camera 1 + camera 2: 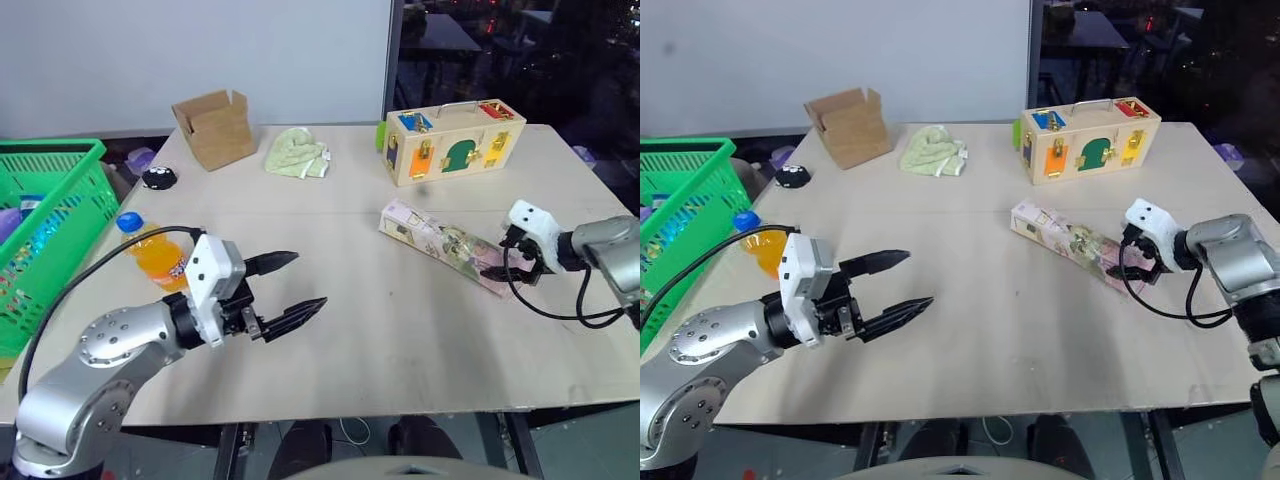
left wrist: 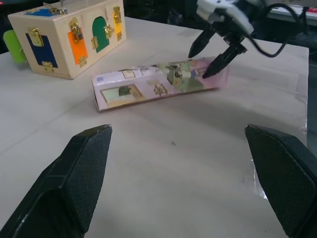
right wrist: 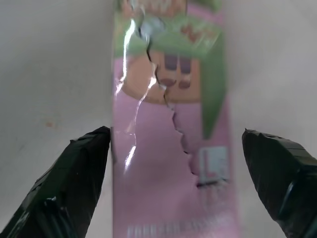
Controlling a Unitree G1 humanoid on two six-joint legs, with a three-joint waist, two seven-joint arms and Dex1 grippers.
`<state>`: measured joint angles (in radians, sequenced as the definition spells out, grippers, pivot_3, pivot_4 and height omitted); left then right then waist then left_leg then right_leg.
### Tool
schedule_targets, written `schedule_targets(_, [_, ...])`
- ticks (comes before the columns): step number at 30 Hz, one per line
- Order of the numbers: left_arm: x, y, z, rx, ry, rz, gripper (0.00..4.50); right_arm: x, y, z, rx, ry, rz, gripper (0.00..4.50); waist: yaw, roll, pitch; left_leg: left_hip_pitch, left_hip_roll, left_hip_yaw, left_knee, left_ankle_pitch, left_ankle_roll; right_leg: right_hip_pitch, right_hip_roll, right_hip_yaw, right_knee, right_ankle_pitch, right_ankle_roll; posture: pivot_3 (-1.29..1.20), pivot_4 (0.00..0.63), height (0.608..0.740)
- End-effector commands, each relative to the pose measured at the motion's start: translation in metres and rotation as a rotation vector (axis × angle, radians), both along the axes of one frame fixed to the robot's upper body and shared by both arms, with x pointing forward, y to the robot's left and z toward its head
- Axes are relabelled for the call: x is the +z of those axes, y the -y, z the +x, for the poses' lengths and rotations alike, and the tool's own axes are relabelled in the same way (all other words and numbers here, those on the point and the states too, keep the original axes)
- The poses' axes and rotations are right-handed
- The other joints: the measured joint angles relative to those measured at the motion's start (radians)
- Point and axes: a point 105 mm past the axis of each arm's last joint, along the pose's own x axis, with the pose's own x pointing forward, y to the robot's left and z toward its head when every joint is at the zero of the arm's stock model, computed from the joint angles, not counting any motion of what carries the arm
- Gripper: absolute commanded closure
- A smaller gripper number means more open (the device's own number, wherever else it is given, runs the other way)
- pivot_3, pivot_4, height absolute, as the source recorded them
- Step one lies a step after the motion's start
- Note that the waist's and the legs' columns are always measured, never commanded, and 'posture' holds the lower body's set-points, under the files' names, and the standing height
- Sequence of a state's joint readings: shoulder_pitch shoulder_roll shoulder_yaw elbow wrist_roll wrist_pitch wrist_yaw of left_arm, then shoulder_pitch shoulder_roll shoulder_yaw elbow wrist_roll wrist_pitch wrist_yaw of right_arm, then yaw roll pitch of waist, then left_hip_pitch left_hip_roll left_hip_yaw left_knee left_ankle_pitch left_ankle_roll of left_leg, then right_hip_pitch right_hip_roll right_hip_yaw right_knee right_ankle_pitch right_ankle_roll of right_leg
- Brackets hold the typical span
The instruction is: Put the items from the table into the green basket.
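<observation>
A matt, pale beige worktop [image 1: 400, 340] with a smooth board-like face. A pink carton [image 1: 445, 245] of printed card under glossy, crinkled film. Beyond the carton, a pale wooden box [image 1: 455, 140] with shiny brass-look latches. A bright green plastic basket [image 1: 50, 230] with lattice walls. Beside the basket, a clear plastic bottle [image 1: 155, 250]. A brown matt cardboard box [image 1: 215, 128] and a soft, rumpled green cloth [image 1: 297, 153].

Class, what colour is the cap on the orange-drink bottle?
Blue; the cap shows best in the left eye view.
</observation>
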<state>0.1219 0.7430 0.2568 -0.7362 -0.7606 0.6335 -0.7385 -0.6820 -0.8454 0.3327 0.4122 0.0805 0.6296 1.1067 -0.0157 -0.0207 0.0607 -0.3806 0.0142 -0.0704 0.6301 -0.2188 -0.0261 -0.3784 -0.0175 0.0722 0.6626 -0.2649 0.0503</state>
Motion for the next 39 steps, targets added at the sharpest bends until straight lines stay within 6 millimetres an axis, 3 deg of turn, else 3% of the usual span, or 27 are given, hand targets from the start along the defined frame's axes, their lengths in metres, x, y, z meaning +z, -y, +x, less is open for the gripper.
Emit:
schedule_targets(1, [0.008, 0.005, -0.003, -0.016, 0.056, -0.002, 0.04, -0.006, 0.009, 0.01, -0.051, -0.029, -0.017, 0.0, 0.004, 0.0, 0.0, 0.0, 0.0, 0.0, 0.0, 0.0, 0.0, 0.0, 0.0, 0.0, 0.0, 0.0, 0.0, 0.11, 0.0, 0.74])
schedule_targets(5, [0.008, 0.006, -0.001, -0.007, 0.062, -0.01, 0.04, -0.017, 0.011, 0.012, -0.078, -0.084, 0.021, 0.0, 0.007, 0.0, 0.0, 0.0, -0.001, 0.0, 0.0, 0.0, 0.0, 0.001, 0.0, 0.0, 0.0, 0.0, 0.0, 0.12, 0.0, 0.74])
schedule_targets(8, [0.008, 0.006, 0.0, 0.001, 0.056, -0.025, 0.0, -0.02, 0.011, 0.011, -0.068, -0.092, 0.027, 0.71, 0.008, -0.001, -0.001, 0.0, -0.001, -0.001, 0.002, 0.0, 0.0, 0.002, 0.0, 0.0, 0.0, 0.0, 0.0, 0.12, 0.0, 0.74])
schedule_targets(14, [0.01, 0.008, 0.008, 0.028, 0.012, -0.132, 0.0, -0.011, 0.0, 0.012, -0.077, -0.056, 0.118, 2.79, 0.005, -0.004, -0.003, 0.001, -0.001, -0.001, 0.003, 0.0, 0.0, 0.003, 0.0, 0.0, 0.0, 0.0, 0.0, 0.11, 0.0, 0.74])
schedule_targets(21, [0.014, 0.015, 0.018, 0.036, -0.041, -0.261, 0.0, 0.01, -0.027, 0.001, -0.035, -0.007, 0.268, 2.79, 0.001, -0.003, -0.004, 0.001, 0.0, -0.001, 0.003, 0.0, 0.0, 0.002, 0.0, 0.0, 0.0, 0.003, 0.003, 0.06, 0.0, 0.74])
schedule_targets(26, [0.009, 0.023, 0.021, 0.022, -0.128, -0.35, 0.0, 0.042, -0.08, -0.018, 0.115, 0.07, 0.443, 2.79, -0.005, -0.001, -0.003, -0.001, 0.0, -0.002, 0.002, 0.0, 0.0, 0.001, 0.001, 0.0, 0.0, 0.003, 0.003, 0.04, 0.0, 0.74])
schedule_targets(33, [0.008, 0.016, 0.028, 0.063, -0.241, -0.518, 0.0, 0.087, -0.145, -0.052, 0.301, 0.041, 0.692, 2.79, 0.0, 0.001, -0.001, -0.003, 0.0, -0.004, 0.003, 0.0, 0.0, 0.0, 0.001, -0.001, 0.0, 0.003, 0.003, 0.02, 0.0, 0.74])
schedule_targets(39, [0.007, 0.005, 0.016, 0.084, -0.308, -0.558, 0.0, 0.096, -0.161, -0.055, 0.329, 0.039, 0.714, 2.79, -0.002, 0.001, -0.002, -0.003, 0.0, -0.004, 0.003, 0.0, 0.0, 0.0, 0.001, -0.001, 0.0, 0.002, 0.003, 0.03, 0.0, 0.74])
